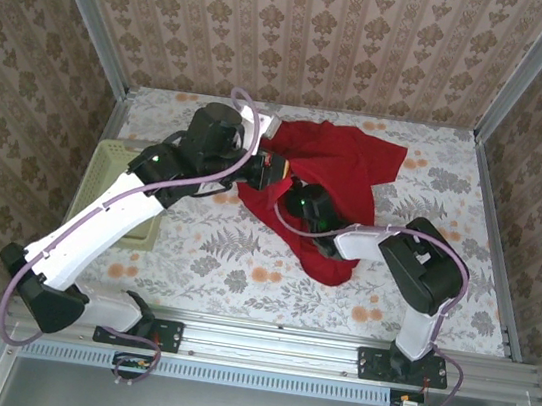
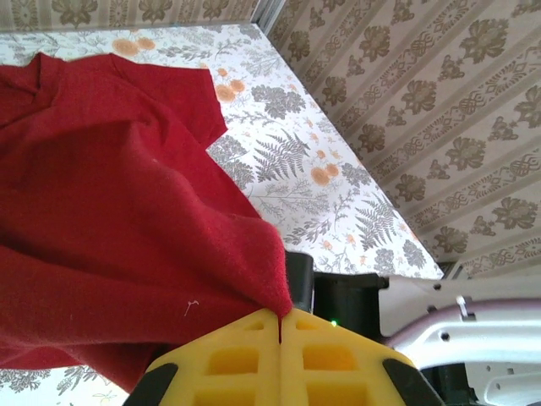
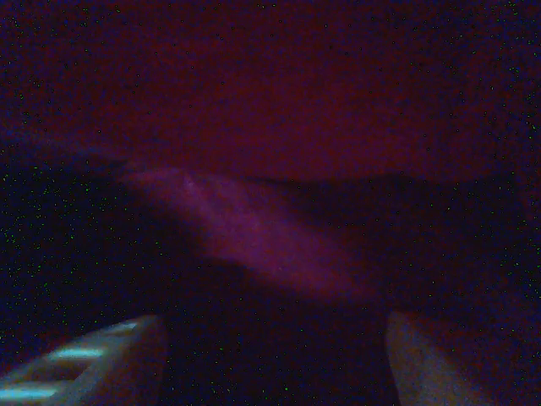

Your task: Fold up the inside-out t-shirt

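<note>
Jaws of the left gripper point(image 1: 269, 167) sit at the left edge of the crumpled plain red soft-cloth t-shirt point(image 1: 348, 158) in the top view. The shirt lies at the middle of the floral-patterned table point(image 1: 241, 270), towards its far side. A pale green plastic basket point(image 1: 115, 163) stands at the table's left edge.

From the left wrist, 2 yellow fingers point(image 2: 237, 364) press together, pinching a fold of the shirt's hem, and cloth drapes away to the left.

From the right wrist, the picture is dark. The right gripper point(image 3: 275, 326) has its fingers point(image 3: 84, 364) apart, with red cloth lying over and beyond them.
</note>
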`<state>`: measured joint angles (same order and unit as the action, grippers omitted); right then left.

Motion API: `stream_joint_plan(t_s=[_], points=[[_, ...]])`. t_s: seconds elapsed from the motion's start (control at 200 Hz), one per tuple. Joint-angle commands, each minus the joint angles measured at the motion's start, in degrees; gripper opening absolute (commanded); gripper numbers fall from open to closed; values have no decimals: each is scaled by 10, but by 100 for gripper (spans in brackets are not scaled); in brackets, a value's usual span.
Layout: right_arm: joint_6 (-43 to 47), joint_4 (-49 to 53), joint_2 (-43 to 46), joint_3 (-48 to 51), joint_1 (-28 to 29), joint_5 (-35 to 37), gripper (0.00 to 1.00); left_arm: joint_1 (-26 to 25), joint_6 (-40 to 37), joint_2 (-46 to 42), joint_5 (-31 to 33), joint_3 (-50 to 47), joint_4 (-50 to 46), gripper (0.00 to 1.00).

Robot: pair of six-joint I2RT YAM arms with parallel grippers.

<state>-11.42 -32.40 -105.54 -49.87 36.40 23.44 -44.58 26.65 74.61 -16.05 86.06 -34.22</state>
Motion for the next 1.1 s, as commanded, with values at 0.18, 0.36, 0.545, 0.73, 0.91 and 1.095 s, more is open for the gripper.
stream_joint_plan(t_s=[0.18, 0.36, 0.545, 0.73, 0.91, 1.095], points=[[-40, 51, 26, -13, -30, -89, 70, 29, -28, -20, -5, 39, -21, 0], [-61, 152, -24, -95, -33, -10, 70, 21, -12, -18, -47, 60, 8, 0], [-111, 282, -108, -228, -34, 0, 72, 18, -37, -1, -21, 146, -29, 0], [-173, 421, -168, -342, -37, 23, 73, 10, -40, 17, -25, 219, -37, 0], [-219, 616, -255, -497, -53, 31, 75, -6, -49, 19, -11, 253, -39, 0], [-247, 760, -336, -628, -61, 38, 77, -6, -55, 16, 12, 258, -39, 0]])
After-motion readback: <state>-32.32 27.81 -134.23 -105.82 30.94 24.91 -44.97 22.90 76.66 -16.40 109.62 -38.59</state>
